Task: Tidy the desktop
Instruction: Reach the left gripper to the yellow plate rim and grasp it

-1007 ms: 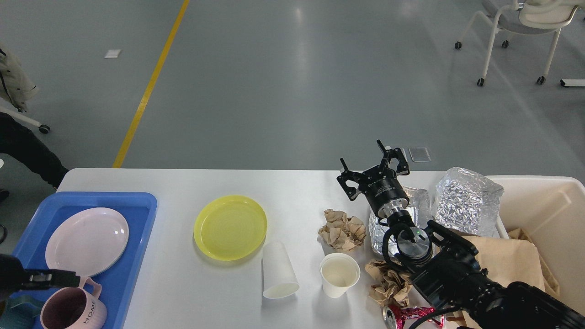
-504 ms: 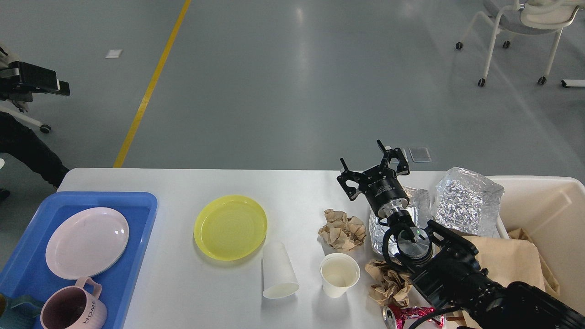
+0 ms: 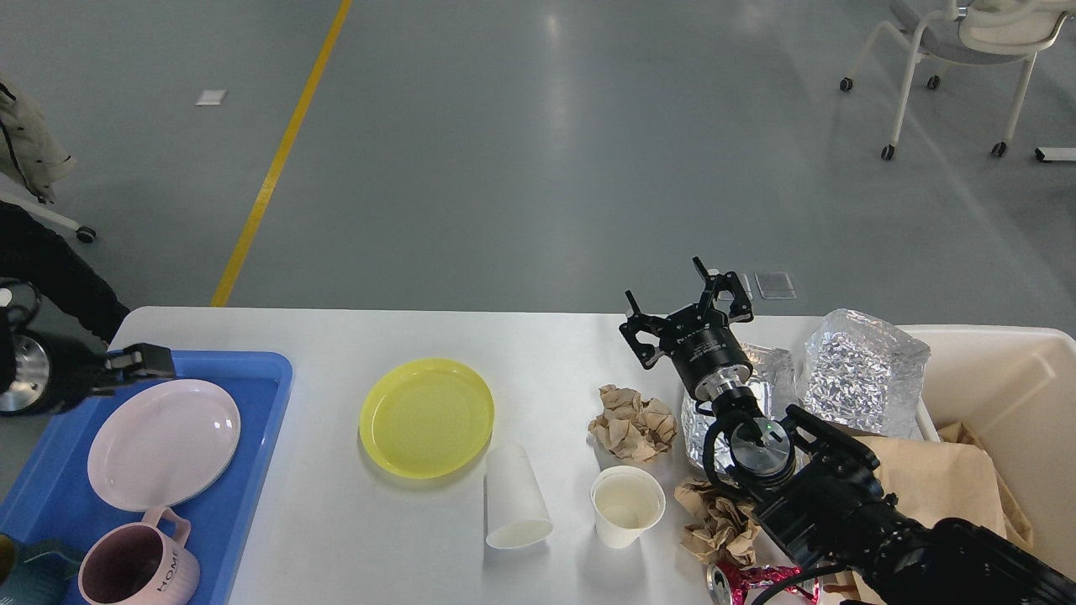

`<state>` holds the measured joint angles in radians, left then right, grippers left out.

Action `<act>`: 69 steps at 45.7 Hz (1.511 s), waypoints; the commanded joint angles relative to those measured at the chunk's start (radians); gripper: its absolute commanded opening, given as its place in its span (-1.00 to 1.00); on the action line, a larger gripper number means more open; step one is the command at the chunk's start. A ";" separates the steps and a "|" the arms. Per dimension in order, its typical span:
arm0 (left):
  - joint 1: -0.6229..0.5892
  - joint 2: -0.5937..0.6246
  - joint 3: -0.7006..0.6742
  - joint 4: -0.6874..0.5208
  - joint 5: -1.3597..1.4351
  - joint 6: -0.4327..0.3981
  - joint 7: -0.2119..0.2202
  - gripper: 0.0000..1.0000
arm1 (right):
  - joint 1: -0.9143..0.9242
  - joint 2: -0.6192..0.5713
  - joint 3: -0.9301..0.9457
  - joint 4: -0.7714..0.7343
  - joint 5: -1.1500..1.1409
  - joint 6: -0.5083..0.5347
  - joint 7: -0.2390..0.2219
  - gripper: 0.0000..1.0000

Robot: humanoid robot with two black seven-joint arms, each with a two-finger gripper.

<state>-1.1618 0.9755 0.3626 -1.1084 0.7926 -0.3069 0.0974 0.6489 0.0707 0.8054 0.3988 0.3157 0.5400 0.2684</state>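
At the bottom edge of the frame, right of centre, a crushed red can [image 3: 756,580] lies on the desktop [image 3: 336,538], partly hidden by the right arm that enters from the lower right corner. At the lower left corner a pink mug [image 3: 139,567] marked HOME stands in a blue tray [image 3: 50,504], with a dark teal object [image 3: 34,567] beside it at the frame's edge. The desktop itself fills the lower half of the picture, from the tray on the left to a cream bin [image 3: 1017,378] on the right.

A little higher, a white paper cup [image 3: 514,498] lies on its side at lower centre, and a second paper cup [image 3: 627,507] stands upright just to its right. A crumpled brown paper ball [image 3: 714,525] rests right of that cup, touching the arm's shadow side. Brown paper [image 3: 933,479] lies at the bin's left side.

Higher still, a pale pink plate [image 3: 164,444] lies in the tray, a yellow plate [image 3: 426,418] sits on the bare desktop left of centre, and another brown paper wad [image 3: 632,424] lies right of centre. Crinkled foil containers [image 3: 866,374] stand against the bin's left wall.

The left gripper [image 3: 139,363] reaches in at mid-left above the tray's far edge; whether its fingers are parted cannot be told. The right gripper [image 3: 685,307] hovers over the desktop's far edge with fingers spread apart, holding nothing.

Beyond lie grey floor, a yellow line [image 3: 277,160] and a white wheeled chair [image 3: 950,50] at upper right.
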 commanded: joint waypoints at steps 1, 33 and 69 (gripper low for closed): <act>0.065 -0.080 0.018 -0.002 -0.067 0.120 0.012 0.50 | 0.000 0.000 0.001 0.000 0.000 0.000 0.000 1.00; 0.123 -0.376 0.019 -0.013 -0.276 0.379 0.097 0.47 | 0.000 0.000 0.001 0.000 0.000 0.000 0.000 1.00; 0.220 -0.571 0.030 0.131 -0.227 0.453 0.162 0.03 | 0.000 0.000 0.000 0.000 0.000 0.000 0.000 1.00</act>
<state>-0.9552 0.4170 0.3918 -0.9934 0.5507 0.1402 0.2500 0.6489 0.0706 0.8057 0.3988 0.3158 0.5400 0.2684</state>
